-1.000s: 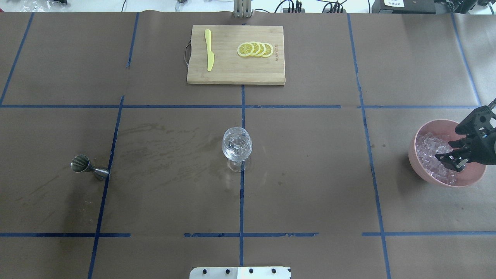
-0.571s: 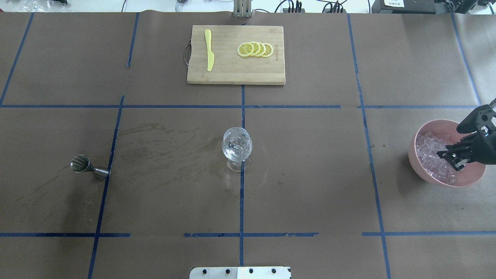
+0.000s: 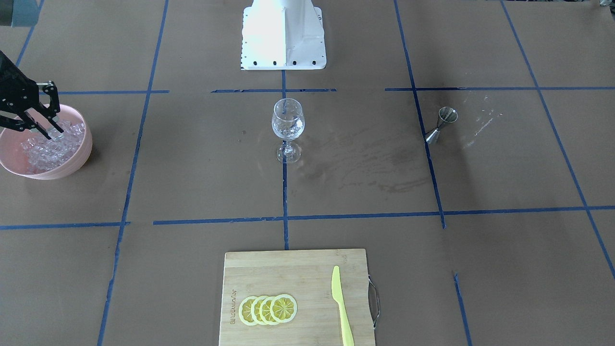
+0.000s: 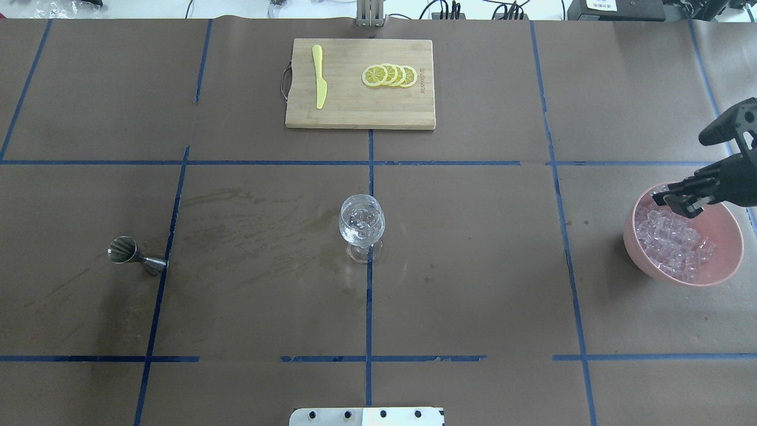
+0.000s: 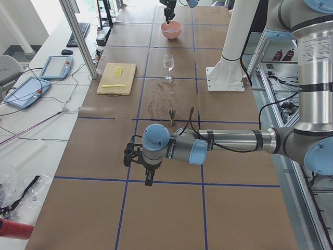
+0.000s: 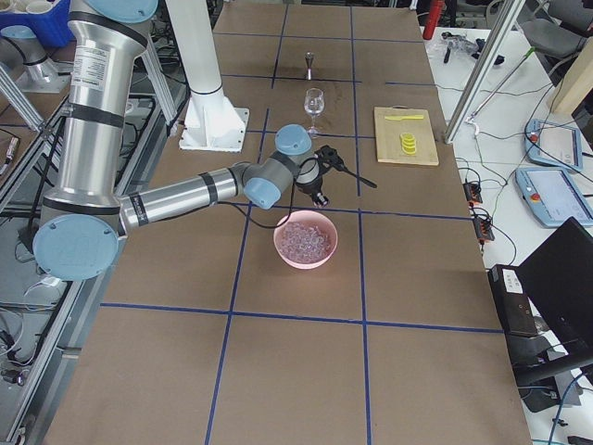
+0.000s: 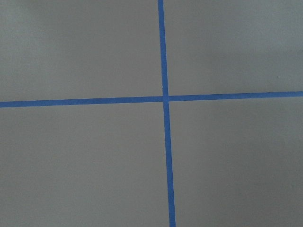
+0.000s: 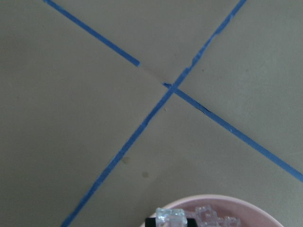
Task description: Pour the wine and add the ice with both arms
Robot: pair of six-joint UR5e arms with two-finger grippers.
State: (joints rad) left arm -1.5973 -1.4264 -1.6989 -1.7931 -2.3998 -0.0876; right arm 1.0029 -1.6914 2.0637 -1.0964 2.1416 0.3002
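Observation:
My right gripper (image 4: 675, 202) hangs just above the far-left rim of a pink bowl (image 4: 728, 265) filled with ice (image 4: 674, 244). Its fingers look closed, and the right wrist view shows one clear ice cube (image 8: 171, 218) held at their tips. The gripper also shows over the bowl in the front-facing view (image 3: 52, 128). A clear stemmed glass (image 4: 361, 220) with glassy contents stands at the table's centre. My left gripper (image 5: 149, 180) shows only in the exterior left view, high over bare paper; I cannot tell its state.
A steel jigger (image 4: 127, 252) stands upright on the left side. A bamboo cutting board (image 4: 359, 115) at the back holds a yellow knife (image 4: 319, 77) and lemon slices (image 4: 390, 76). The white pedestal (image 3: 283, 33) stands at the robot's side. Blue tape lines grid the brown paper.
My right gripper has closed among the ice and lifted out of the bowl, moving up and toward its far rim. Glass, jigger and board have not moved.

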